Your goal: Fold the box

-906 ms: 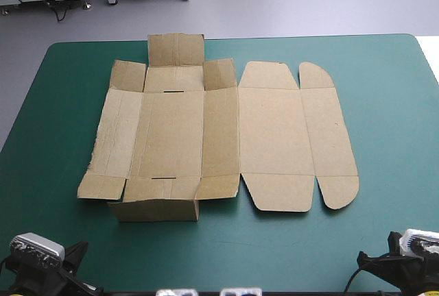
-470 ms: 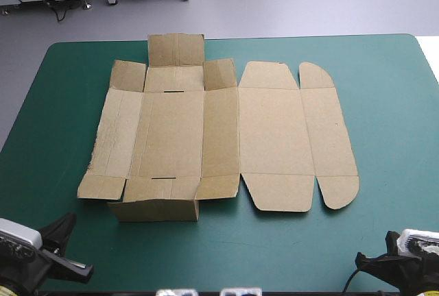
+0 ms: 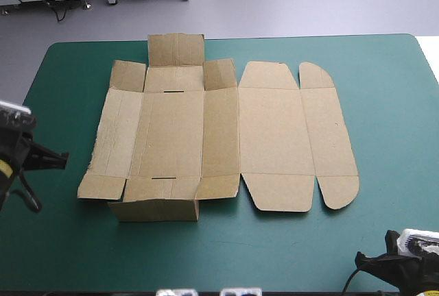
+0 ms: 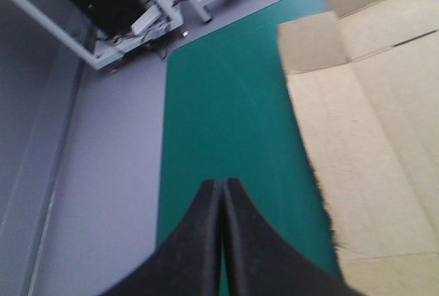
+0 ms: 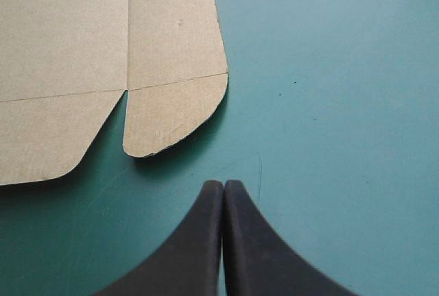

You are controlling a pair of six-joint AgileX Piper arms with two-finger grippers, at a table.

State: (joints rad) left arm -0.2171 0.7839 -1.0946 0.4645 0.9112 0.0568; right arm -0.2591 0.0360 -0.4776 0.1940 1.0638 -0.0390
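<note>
Table [image 3: 391, 83] with teal-green cover: the brown box [image 3: 219, 138] lies spread out as a cut sheet. Left end effector [image 4: 221, 188] is closed on nothing, with the box edge ahead and beside it. Right end effector [image 5: 223, 186] is closed on nothing, with a rounded box flap just ahead, not touching.

Bright, even light; the brown box [image 5: 178, 111] casts only thin, soft shadows.

One flat brown cardboard box sheet [image 3: 219, 138]; two black fin-fingered grippers, left gripper [image 4: 221, 183] and right gripper [image 5: 223, 184]; one teal-green covered table [image 3: 384, 104].
</note>
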